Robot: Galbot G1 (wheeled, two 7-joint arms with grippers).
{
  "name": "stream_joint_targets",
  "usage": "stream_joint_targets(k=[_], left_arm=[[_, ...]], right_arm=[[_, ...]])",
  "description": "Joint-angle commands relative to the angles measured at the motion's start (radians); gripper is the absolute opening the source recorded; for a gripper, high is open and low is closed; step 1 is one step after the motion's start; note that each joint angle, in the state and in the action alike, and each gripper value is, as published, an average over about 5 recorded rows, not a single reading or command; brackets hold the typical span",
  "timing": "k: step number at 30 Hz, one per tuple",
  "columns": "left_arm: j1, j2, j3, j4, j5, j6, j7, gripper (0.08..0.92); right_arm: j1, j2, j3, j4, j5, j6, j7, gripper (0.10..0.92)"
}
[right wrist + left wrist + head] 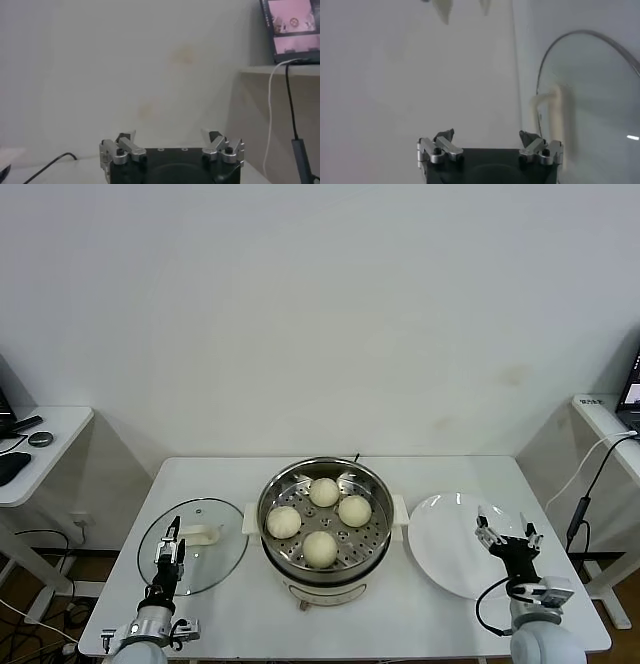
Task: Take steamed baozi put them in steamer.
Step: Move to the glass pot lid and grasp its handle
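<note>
Steel walls of the steamer (275, 496) ring all four steamed baozi (323, 492), which I can see sitting on the perforated tray inside: one toward the back, one toward each side, one toward the front. They lie near one another but apart, none stacked. The white plate (440, 559) to the pot's right carries nothing, so I judge the loading itself finished; nothing is left to fetch.

What remains, if anything, would be closing up. The glass lid (225, 559) lies flat on the table (500, 474) to the pot's left, its white handle (200, 534) facing up. A next move there would call for my left hand to drop onto that handle, close across it, lift the lid level and centre it over the rim without nudging the buns.

My left hand (170, 542) hovers over the lid's near edge, fingers spread wide, holding nothing and touching nothing; its wrist view shows the handle just beyond the open fingertips (527, 136). My right hand (508, 535) hangs above the plate's right rim, likewise spread wide and empty; its wrist view looks out at the wall and a side desk rather than anything to pick. Both arms sit low at the table's front, well clear of the pot.
</note>
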Motion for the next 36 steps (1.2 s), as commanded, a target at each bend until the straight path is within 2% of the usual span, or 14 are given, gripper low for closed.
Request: stream_joint_targets(k=[1,15,26,36], left_arm=[[-0.089,0.013,0.023,0.132,0.038,0.029,0.001,0.823],[-0.164,0.022,0.046,0.231,-0.011,0.005,-0.012,0.823],[-0.204,0.02,0.057,0.228,-0.031,0.007,-0.005,0.823],[-0.261,0.018,0.084,0.301,-0.069,0.003,-0.021,0.823]], right_arm=[[-0.012,0.019,0.001,-0.006,-0.021,0.011,-0.001,0.823],[-0.009,0.044,0.002,-0.028,-0.031,0.023,-0.002,0.823],[-0.007,0.051,0.006,-0.042,-0.033,0.029,-0.003,0.823],[-0.001,0.062,0.003,-0.061,-0.042,0.034,-0.004,0.823]])
